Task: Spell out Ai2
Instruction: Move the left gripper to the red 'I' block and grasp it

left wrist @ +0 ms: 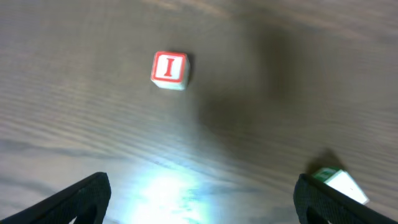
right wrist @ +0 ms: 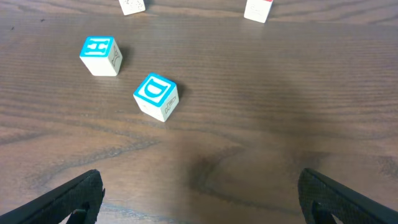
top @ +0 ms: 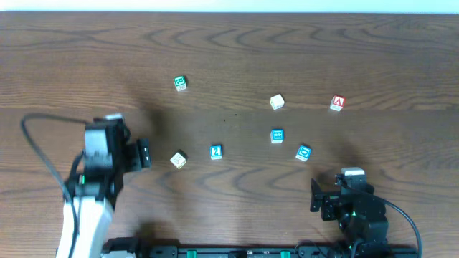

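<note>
- Left gripper [left wrist: 202, 182]: we see its two dark fingers [left wrist: 81, 198] spread wide with nothing between them. Only the finger ends show, at the bottom corners.
- Right gripper [right wrist: 199, 177]: its jaws are also spread and empty, and cropped the same way.
- The red-framed I block [left wrist: 168, 68] reads clearly only in the left wrist view. A blurred green block [left wrist: 339, 182] lies at the lower right there.
- Overhead, the blue 2 block [top: 216, 152] lies mid-table and the red A block [top: 338, 103] far right. We cannot find the I face from above.
- The right wrist view resolves a blue H block [right wrist: 99, 56] and a D block [right wrist: 155, 96].
- The blocks are square-edged cubes with printed faces. The table [top: 229, 43] is brown woodgrain.
</note>
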